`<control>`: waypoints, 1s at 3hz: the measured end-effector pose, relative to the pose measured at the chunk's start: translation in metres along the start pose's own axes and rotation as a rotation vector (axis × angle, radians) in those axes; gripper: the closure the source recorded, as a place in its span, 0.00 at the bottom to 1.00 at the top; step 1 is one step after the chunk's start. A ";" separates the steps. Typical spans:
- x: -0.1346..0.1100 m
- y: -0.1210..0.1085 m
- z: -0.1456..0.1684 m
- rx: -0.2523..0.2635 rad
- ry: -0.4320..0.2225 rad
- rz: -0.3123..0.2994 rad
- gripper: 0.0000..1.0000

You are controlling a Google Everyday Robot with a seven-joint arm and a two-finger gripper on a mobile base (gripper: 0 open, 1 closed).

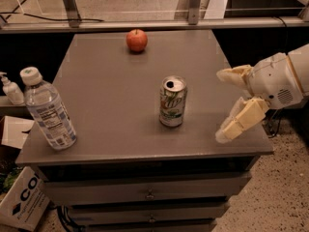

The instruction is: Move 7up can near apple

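The 7up can (172, 102), silver with a green-and-white label and an open pull-tab top, stands upright near the middle front of the grey table (111, 95). The red-orange apple (137, 40) sits at the far edge of the table, well behind the can. My gripper (221, 105) is at the right side of the table, to the right of the can and apart from it. Its two cream fingers (241, 121) are spread wide and hold nothing.
A clear plastic water bottle (47, 110) with a white cap stands at the table's front left corner. A white pump bottle (10, 89) and a cardboard box (21, 204) sit off the table at left. Drawers are below the tabletop. A metal rail runs behind the table.
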State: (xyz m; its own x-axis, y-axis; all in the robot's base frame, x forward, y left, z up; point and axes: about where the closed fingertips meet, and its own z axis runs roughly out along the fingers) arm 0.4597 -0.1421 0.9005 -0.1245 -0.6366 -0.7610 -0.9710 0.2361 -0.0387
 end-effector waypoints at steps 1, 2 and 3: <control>-0.006 -0.005 0.018 -0.012 -0.080 0.003 0.00; -0.018 -0.016 0.045 -0.010 -0.163 -0.008 0.00; -0.031 -0.028 0.069 0.005 -0.218 -0.011 0.00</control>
State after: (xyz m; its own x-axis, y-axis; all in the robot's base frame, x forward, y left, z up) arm 0.5047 -0.0782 0.8800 -0.0663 -0.4651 -0.8827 -0.9708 0.2344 -0.0506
